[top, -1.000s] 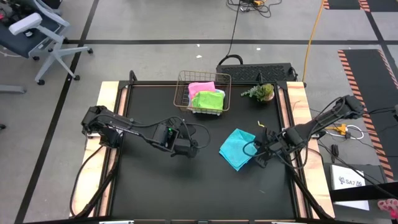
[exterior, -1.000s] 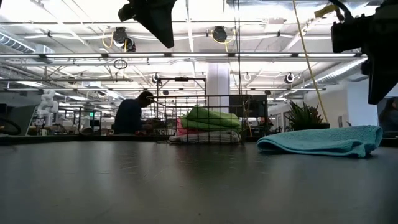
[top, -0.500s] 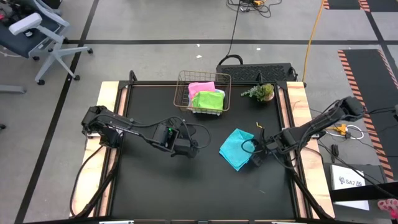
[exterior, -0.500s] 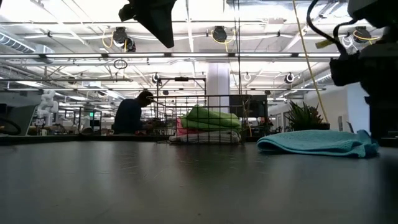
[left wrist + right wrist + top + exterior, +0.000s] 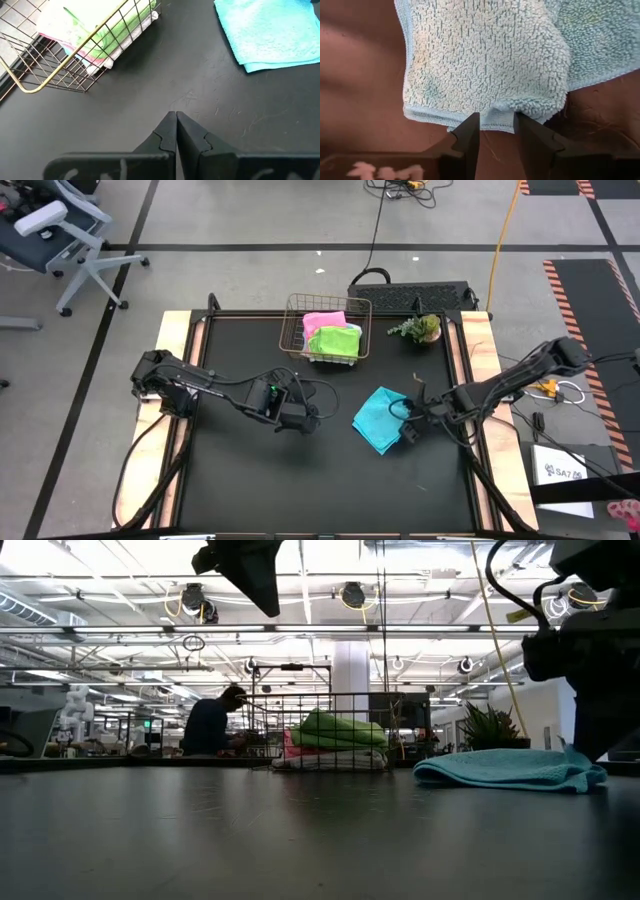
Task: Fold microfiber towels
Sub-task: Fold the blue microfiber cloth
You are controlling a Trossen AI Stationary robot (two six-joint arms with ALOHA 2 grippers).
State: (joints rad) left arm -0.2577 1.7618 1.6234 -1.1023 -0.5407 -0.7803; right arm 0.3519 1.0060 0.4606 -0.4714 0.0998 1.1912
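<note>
1. Right gripper (image 5: 496, 131) has dropped to the mat at the cyan towel's (image 5: 381, 418) near right edge since a second ago. Its jaws have narrowed and now straddle the hem; a firm pinch is not yet evident.
2. The towel lies folded on the table (image 5: 250, 480), right of centre, its right end shifted in a little and flattened.
3. Judgement: a grasp is forming, likely for another fold or a lift toward the basket.
4. Left gripper (image 5: 176, 131) waits mid-table, jaws together, empty, unchanged.
5. Basket (image 5: 296, 330) at the far edge holds the pink towel (image 5: 322, 321) and green towel (image 5: 334, 341).
</note>
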